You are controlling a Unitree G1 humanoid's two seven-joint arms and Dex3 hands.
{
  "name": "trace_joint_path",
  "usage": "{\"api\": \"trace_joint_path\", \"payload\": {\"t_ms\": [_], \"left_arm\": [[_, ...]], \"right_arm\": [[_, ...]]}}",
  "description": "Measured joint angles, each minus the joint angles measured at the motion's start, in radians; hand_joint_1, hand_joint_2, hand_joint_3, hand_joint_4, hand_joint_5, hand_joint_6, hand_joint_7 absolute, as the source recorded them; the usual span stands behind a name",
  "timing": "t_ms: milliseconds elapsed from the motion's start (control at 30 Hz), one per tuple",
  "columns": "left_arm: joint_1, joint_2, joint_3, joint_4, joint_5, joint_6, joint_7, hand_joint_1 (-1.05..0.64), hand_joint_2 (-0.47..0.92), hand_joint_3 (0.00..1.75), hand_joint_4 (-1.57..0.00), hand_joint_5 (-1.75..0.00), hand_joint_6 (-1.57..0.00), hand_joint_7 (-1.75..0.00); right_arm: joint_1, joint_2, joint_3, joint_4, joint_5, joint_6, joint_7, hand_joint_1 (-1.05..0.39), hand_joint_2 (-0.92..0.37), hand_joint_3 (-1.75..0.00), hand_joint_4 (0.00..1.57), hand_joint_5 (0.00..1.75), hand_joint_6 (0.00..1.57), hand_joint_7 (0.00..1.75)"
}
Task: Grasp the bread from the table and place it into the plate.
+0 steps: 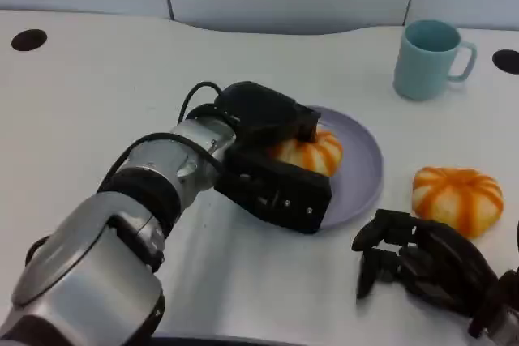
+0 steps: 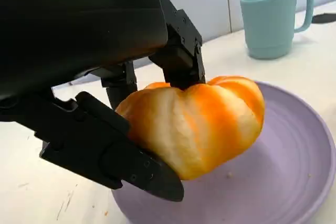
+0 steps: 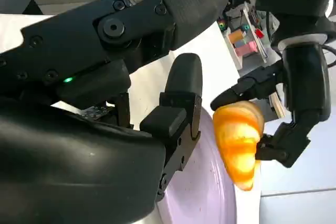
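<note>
The left hand (image 1: 272,160) grips a bread (image 1: 310,152) between its fingers, holding it over the plate (image 1: 363,169). The right hand (image 1: 422,261) rests on the table (image 1: 105,95), fingers loosely curled and holding nothing, near a second bread (image 1: 456,198).

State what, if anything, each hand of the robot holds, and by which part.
The left hand grips an orange-and-white striped bread roll by its sides, over the lilac plate. The right hand holds nothing.
</note>
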Motion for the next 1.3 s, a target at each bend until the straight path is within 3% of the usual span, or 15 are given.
{"api": "trace_joint_path", "payload": {"t_ms": [67,200,367,700,1000,1033,1067,1133,1167,1200,1233,1300], "left_arm": [[0.000,0.001,0.006,0.000,-0.011,-0.004,-0.006,-0.67,0.87,0.00,-0.21,-1.34,-0.29,-1.32],[0.000,0.001,0.008,0.000,-0.012,-0.008,-0.006,-0.70,0.85,0.00,-0.10,-1.06,-0.34,-0.95],[0.000,0.000,0.024,0.001,-0.029,-0.006,-0.046,-0.72,0.85,0.00,-0.01,-0.98,-0.30,-0.85],[-0.003,-0.003,0.046,0.001,-0.041,0.028,-0.118,-0.72,0.84,0.01,0.00,-0.89,-0.40,-0.53],[-0.003,-0.007,0.049,0.001,-0.052,0.044,-0.141,-0.72,0.84,0.00,0.00,-0.82,-0.44,-0.41],[-0.004,-0.007,0.049,0.001,-0.053,0.044,-0.146,-0.72,0.84,0.00,0.00,-0.86,-0.47,-0.42],[-0.004,-0.007,0.049,0.001,-0.053,0.044,-0.151,-0.71,0.84,0.00,0.00,-0.94,-0.45,-0.56],[-0.004,-0.007,0.050,0.001,-0.057,0.043,-0.153,-0.73,0.84,0.00,0.00,-1.21,-0.31,-1.05],[-0.004,-0.007,0.050,0.001,-0.058,0.043,-0.153,-0.73,0.84,0.00,0.00,-1.31,-0.26,-1.20],[-0.004,-0.007,0.050,0.001,-0.058,0.043,-0.153,-0.74,0.84,0.00,0.00,-1.37,-0.23,-1.28],[-0.004,-0.007,0.049,0.001,-0.058,0.043,-0.152,-0.75,0.85,0.00,0.00,-1.54,-0.17,-1.44],[-0.004,-0.007,0.047,0.000,-0.057,0.043,-0.151,-0.76,0.85,0.00,0.00,-1.67,-0.10,-1.56]], "right_arm": [[-0.003,0.000,0.000,0.003,0.000,0.002,0.000,-0.50,-0.92,-0.04,0.67,1.44,0.70,0.98],[-0.006,0.000,0.000,-0.003,0.000,0.021,-0.003,-0.49,-0.92,-0.04,0.67,1.45,0.69,0.99],[-0.007,0.000,0.001,0.011,-0.003,-0.005,-0.002,-0.48,-0.92,-0.07,0.67,1.44,0.70,0.98],[0.000,0.000,0.005,-0.014,-0.006,0.013,-0.007,-0.47,-0.92,-0.06,0.63,1.49,0.67,1.04],[0.004,0.001,0.002,-0.029,-0.005,0.037,-0.013,-0.47,-0.92,-0.06,0.63,1.48,0.68,1.03],[0.004,0.001,0.003,-0.029,-0.006,0.034,-0.015,-0.47,-0.92,-0.06,0.63,1.48,0.68,1.03],[0.004,0.001,0.004,-0.028,-0.007,0.029,-0.017,-0.46,-0.92,-0.07,0.63,1.48,0.68,1.03],[0.004,0.001,0.005,-0.028,-0.007,0.029,-0.017,-0.46,-0.92,-0.07,0.63,1.49,0.67,1.03],[0.005,0.001,0.004,-0.030,-0.007,0.033,-0.015,-0.46,-0.92,-0.07,0.64,1.49,0.67,1.03],[0.005,0.001,0.005,-0.033,-0.007,0.036,-0.015,-0.46,-0.92,-0.07,0.64,1.49,0.67,1.03],[0.006,0.001,0.005,-0.034,-0.007,0.036,-0.015,-0.46,-0.92,-0.07,0.64,1.49,0.67,1.03],[0.008,0.001,0.005,-0.035,-0.007,0.036,-0.015,-0.47,-0.92,-0.07,0.63,1.50,0.67,1.03]]}}
